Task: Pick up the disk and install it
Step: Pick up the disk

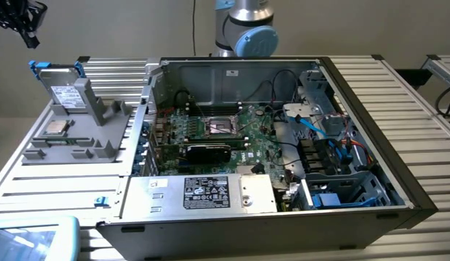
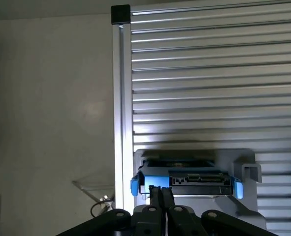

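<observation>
Gripper (image 2: 160, 191) high above disk (image 2: 184, 178)

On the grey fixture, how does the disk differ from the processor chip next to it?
The disk leans near-upright against a post of the grey fixture; the processor chip lies flat on it. The disk is larger and rectangular; the chip is small and square. The disk wears a blue carrier and a white label; the chip is plain silver. Both sit outside the computer case.

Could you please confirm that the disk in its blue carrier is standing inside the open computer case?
Not quite: the exterior view shows the disk in its blue carrier standing in the grey holder, outside the open computer case.
</observation>
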{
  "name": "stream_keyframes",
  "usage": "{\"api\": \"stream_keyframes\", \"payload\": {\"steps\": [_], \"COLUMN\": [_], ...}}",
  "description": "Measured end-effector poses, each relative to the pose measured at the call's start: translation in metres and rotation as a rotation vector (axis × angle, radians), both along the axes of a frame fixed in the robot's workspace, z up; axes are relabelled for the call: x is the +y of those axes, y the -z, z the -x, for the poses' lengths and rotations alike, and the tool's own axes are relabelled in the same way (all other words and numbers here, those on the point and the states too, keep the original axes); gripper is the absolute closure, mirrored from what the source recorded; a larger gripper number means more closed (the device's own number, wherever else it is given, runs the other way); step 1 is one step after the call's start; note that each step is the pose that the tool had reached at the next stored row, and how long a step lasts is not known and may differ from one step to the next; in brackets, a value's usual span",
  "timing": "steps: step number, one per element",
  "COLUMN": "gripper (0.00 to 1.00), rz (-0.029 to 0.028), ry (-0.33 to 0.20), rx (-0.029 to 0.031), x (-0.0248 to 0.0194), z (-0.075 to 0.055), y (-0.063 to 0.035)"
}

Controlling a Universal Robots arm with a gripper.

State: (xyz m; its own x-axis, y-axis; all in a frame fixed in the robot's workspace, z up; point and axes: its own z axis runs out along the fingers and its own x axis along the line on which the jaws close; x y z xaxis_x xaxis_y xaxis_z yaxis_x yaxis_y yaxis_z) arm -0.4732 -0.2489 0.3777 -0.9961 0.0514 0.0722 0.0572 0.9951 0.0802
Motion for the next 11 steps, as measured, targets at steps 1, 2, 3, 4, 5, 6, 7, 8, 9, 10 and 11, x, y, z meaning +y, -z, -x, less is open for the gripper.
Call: {"api": "stream_keyframes", "payload": {"steps": [1, 2, 3, 4, 5, 6, 7, 8, 9, 10, 11], "gripper": [0.89, 0.89, 0.89, 0.89, 0.89, 0.89, 0.89, 0.89, 0.89, 0.89, 0.89], "rz": [0.0000, 0.0000, 0.0000, 0.0000, 0.0000, 0.0000, 0.0001, 0.0000, 0.0000, 0.0001, 0.0002], "ry": [0.000, -0.001, -0.015, -0.034, -0.050, -0.069, -0.088, -0.106, -0.123, -0.143, -0.160], "rx": [0.0000, -0.0001, -0.0006, -0.0005, -0.0003, -0.0003, -0.0003, -0.0004, -0.0006, -0.0012, -0.0024], "x": [0.0000, 0.0001, 0.0001, 0.0001, 0.0001, 0.0002, 0.0001, 0.0001, 0.0002, 0.0002, 0.0002], "z": [0.0000, 0.0000, 0.0000, 0.0000, 0.0000, 0.0000, 0.0000, 0.0000, 0.0000, 0.0000, 0.0001], "y": [0.0000, 0.0000, 0.0002, 0.0001, 0.0001, 0.0000, 0.0001, 0.0001, 0.0001, 0.0001, 0.0001]}}
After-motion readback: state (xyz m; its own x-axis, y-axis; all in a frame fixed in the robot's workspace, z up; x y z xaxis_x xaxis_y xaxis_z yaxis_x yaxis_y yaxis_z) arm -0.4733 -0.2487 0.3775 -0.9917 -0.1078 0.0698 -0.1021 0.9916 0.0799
